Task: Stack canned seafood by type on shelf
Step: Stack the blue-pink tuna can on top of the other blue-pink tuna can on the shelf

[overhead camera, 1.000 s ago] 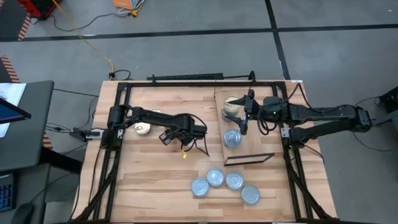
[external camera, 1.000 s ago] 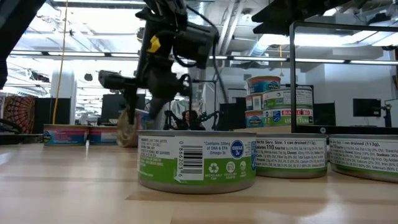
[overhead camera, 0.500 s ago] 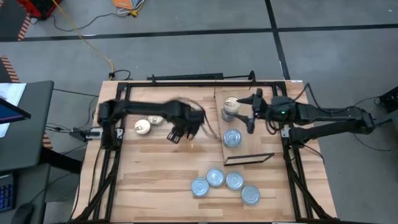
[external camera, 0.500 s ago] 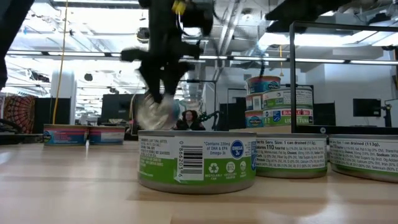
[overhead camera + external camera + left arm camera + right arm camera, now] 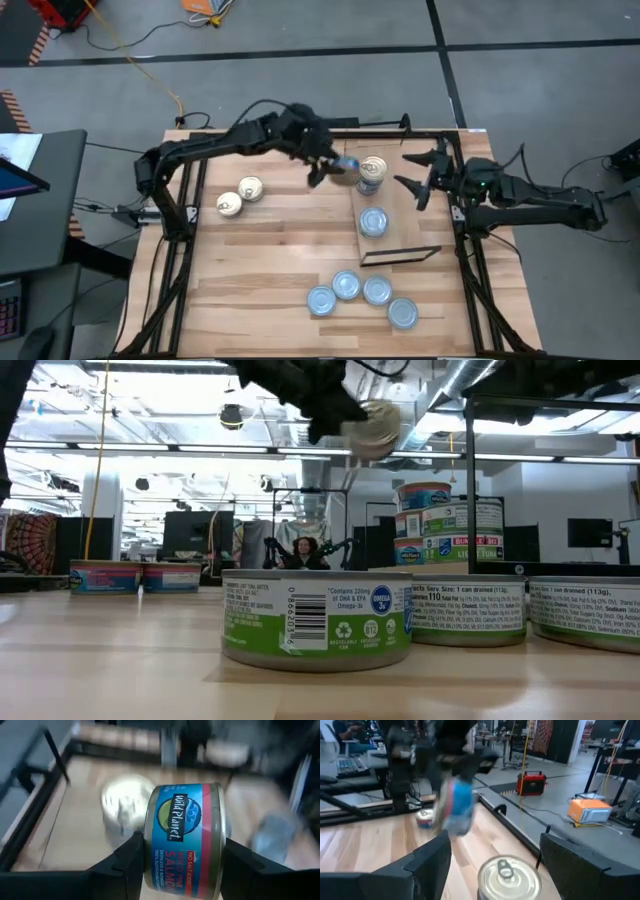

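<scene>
Held tin: blue-and-red salmon tin [image 5: 182, 840], on its side, clamped between the fingers of the left gripper [image 5: 325, 166]; in the high view it hangs upper centre of the frame, just left of the gold-top stack.
Gold-top stack: gold-lidded tins piled [image 5: 373, 172] at the upper end of the shelf [image 5: 400, 215]; pull tab visible on the top lid.
Two shelf tins, one on the other: silvery-blue top [image 5: 373, 222], below the stack on the same board.
Loose blue tops: four [image 5: 362, 297] clustered on the tabletop [image 5: 270, 250], lower centre.
Loose gold tops: two [image 5: 240, 196] at left of centre, touching or nearly.
Right gripper: [image 5: 421, 178] right of the stack, jaws wide apart, holding nothing.
Low view: green-labelled tin [image 5: 317, 616] nearest the camera.
</scene>
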You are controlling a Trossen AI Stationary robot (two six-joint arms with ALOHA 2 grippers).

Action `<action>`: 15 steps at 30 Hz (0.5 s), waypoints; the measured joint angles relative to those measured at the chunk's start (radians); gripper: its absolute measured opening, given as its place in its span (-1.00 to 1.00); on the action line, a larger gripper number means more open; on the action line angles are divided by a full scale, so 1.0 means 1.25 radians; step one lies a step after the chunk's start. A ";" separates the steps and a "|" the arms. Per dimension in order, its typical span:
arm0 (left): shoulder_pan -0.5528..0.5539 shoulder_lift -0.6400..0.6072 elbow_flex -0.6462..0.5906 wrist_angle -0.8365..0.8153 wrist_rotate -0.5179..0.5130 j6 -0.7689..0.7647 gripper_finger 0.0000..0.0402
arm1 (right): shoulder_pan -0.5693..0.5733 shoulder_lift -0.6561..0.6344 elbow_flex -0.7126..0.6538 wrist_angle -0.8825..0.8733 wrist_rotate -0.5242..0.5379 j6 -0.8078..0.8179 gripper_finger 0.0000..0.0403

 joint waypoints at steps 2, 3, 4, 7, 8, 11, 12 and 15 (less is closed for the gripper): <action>0.018 0.021 0.000 0.087 0.038 -0.093 -0.10 | 0.000 -0.008 -0.005 -0.007 0.000 0.002 0.62; 0.024 0.034 0.000 0.121 0.052 -0.139 -0.10 | 0.000 -0.010 -0.005 -0.006 0.000 0.002 0.62; 0.029 0.047 0.000 0.162 0.060 -0.183 -0.10 | 0.000 -0.013 -0.005 -0.005 -0.001 0.001 0.62; 0.041 0.086 0.000 0.240 0.087 -0.274 -0.10 | 0.000 -0.023 -0.005 -0.003 -0.001 -0.002 0.62; 0.043 0.098 0.000 0.255 0.094 -0.298 -0.10 | 0.000 -0.027 -0.005 -0.006 -0.001 -0.003 0.62; 0.044 0.134 0.000 0.309 0.100 -0.359 -0.10 | 0.000 -0.031 -0.005 -0.009 -0.001 -0.006 0.62; 0.043 0.144 0.000 0.332 0.101 -0.384 -0.10 | 0.000 -0.033 -0.005 -0.009 -0.001 -0.008 0.62; 0.042 0.179 0.016 0.361 0.104 -0.432 -0.07 | 0.000 -0.033 -0.005 -0.010 -0.001 -0.012 0.62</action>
